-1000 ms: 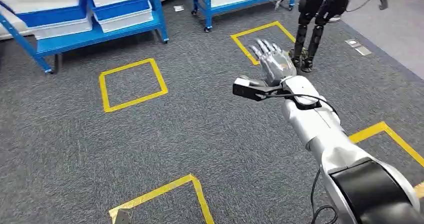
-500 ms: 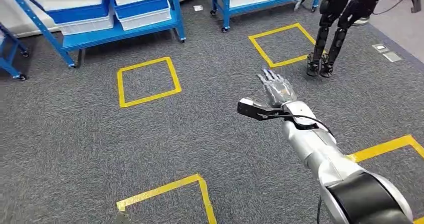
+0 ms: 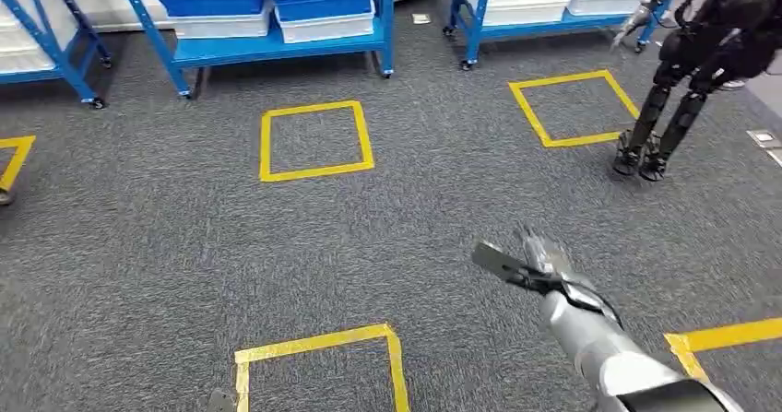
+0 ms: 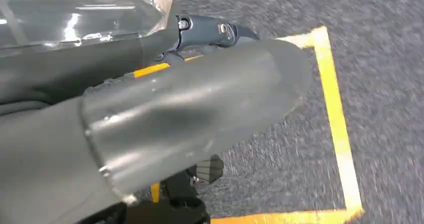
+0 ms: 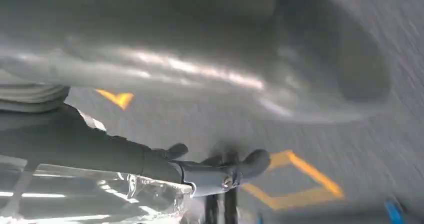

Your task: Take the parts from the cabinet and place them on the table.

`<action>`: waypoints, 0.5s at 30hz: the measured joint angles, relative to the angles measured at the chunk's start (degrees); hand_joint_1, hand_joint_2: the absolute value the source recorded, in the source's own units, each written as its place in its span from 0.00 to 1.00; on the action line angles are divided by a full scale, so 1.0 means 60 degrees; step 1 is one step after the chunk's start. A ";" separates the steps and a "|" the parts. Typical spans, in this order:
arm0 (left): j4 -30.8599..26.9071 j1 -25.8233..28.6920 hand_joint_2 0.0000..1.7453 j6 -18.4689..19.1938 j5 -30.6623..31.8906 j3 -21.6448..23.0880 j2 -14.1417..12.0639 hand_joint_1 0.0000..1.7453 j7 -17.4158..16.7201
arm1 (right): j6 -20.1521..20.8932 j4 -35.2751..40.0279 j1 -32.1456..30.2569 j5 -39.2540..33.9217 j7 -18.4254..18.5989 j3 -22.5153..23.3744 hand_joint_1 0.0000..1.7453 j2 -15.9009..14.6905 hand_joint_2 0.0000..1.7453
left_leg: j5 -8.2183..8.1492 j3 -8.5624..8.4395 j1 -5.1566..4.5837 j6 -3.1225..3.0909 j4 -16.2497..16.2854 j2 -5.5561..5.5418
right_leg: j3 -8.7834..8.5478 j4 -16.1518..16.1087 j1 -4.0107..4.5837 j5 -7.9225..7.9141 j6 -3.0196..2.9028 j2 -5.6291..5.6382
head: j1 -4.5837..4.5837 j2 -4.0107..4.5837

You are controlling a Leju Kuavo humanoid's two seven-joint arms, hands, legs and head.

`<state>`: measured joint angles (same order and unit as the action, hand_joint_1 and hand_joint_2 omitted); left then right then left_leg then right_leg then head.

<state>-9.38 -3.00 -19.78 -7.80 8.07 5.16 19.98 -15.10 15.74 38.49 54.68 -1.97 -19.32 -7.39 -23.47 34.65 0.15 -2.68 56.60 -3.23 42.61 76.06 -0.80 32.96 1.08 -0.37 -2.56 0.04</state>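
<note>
While the head view looked down on grey carpet (image 3: 184, 246), the right hand (image 3: 544, 253) was held low over the floor at the end of its silver arm (image 3: 599, 347), blurred; its fingers seemed extended with nothing in them, though the blur left that uncertain. Left hand (image 4: 165, 114): thick grey thumb close to the wrist camera, with clear plastic film (image 4: 75, 13) beside it; whether the fingers gripped the film could not be told. Similar film (image 5: 100, 194) showed in the right wrist view. Blue racks (image 3: 277, 48) stood at the far side, holding white bins (image 3: 325, 27) and blue bins (image 3: 217, 2); parts themselves not discernible. Yellow tape squares (image 3: 316, 140) marked the floor. Another dark robot (image 3: 701, 71) stood far right.
</note>
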 joint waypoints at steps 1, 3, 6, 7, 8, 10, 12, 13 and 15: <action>0.0000 0.0012 0.00 -0.0007 -0.0004 0.0000 -0.0007 0.00 0.0000 | 0.0000 -0.0040 -0.0129 -0.0025 0.0029 0.0087 0.00 -0.0004 0.00 | -0.0004 0.0000 0.0002 0.0007 0.0012 -0.0096 | -0.0135 -0.0375 -0.0014 -0.0216 0.0093 0.0011 | 0.0003 0.0000; 0.0000 0.0000 0.00 -0.0011 -0.0011 -0.0004 -0.0007 0.00 0.0000 | 0.0000 -0.0076 -0.0242 -0.0036 0.0040 0.0185 0.00 0.0000 0.00 | -0.0038 -0.0006 0.0010 0.0059 0.0059 -0.0278 | -0.0902 -0.2088 -0.0101 -0.0960 0.0309 0.0127 | -0.0004 0.0000; 0.0000 0.0002 0.00 -0.0018 -0.0011 -0.0007 -0.0033 0.00 0.0015 | 0.0241 -0.0157 -0.0379 -0.0127 0.0262 0.0364 0.00 0.0004 0.00 | -0.0150 0.0067 -0.0056 0.0227 0.0192 -0.0474 | -0.1334 -0.2862 -0.0090 -0.1212 0.0102 0.0306 | 0.0000 0.0000; 0.0000 0.0020 0.00 -0.0018 -0.0011 -0.0007 -0.0033 0.00 0.0018 | 0.0270 -0.0175 -0.0492 -0.0164 0.0302 0.0422 0.00 0.0022 0.00 | -0.0138 0.0073 -0.0030 0.0243 0.0179 -0.0522 | -0.1342 -0.2857 -0.0049 -0.1219 0.0038 0.0246 | -0.0004 0.0000; 0.0004 0.0036 0.00 -0.0018 -0.0011 -0.0011 -0.0047 0.00 0.0022 | 0.0277 -0.0189 -0.0594 -0.0193 0.0320 0.0455 0.00 0.0069 0.00 | -0.0126 0.0094 0.0001 0.0268 0.0169 -0.0569 | -0.1350 -0.2846 -0.0016 -0.1218 0.0010 0.0201 | 0.0011 0.0000; 0.0004 0.0059 0.00 -0.0018 -0.0011 -0.0015 -0.0106 0.00 0.0026 | 0.0266 -0.0196 -0.0706 -0.0222 0.0317 0.0516 0.00 0.0164 0.00 | -0.0324 0.0174 -0.0018 0.0363 0.0397 -0.0248 | -0.1383 -0.2895 -0.0119 -0.1252 -0.0127 0.0083 | -0.0010 0.0000; 0.0004 0.0011 0.00 -0.0022 -0.0015 -0.0018 -0.0113 0.00 0.0029 | 0.0266 -0.0207 -0.0868 -0.0277 0.0309 0.0604 0.00 0.0211 0.00 | -0.1042 0.0751 0.0016 0.0488 0.1639 0.0358 | -0.1413 -0.2894 -0.0098 -0.1219 -0.0287 -0.0036 | -0.0150 0.0000; 0.0004 0.0002 0.00 -0.0036 -0.0015 -0.0018 -0.0124 0.00 0.0029 | 0.0269 -0.0222 -0.0997 -0.0280 0.0306 0.0641 0.00 0.0219 0.00 | -0.1399 0.1167 0.0042 0.0522 0.2456 0.0472 | -0.1423 -0.2894 -0.0073 -0.1199 -0.0317 -0.0142 | -0.0150 0.0000; 0.0004 0.0020 0.00 -0.0058 -0.0029 -0.0018 -0.0117 0.00 0.0029 | 0.0269 -0.0269 -0.1215 -0.0291 0.0313 0.0666 0.00 0.0251 0.00 | -0.1564 0.1603 0.0071 0.0546 0.3232 0.0513 | -0.1424 -0.2893 -0.0039 -0.1181 -0.0338 -0.0311 | -0.0153 0.0000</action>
<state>-9.35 -2.88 -20.13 -7.98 7.96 4.46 20.15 -13.49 14.12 31.20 52.94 -0.09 -15.32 -5.88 -32.85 44.26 0.58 0.59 75.99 -0.16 34.07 58.71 -1.04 25.87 -0.94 -2.23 -3.48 0.04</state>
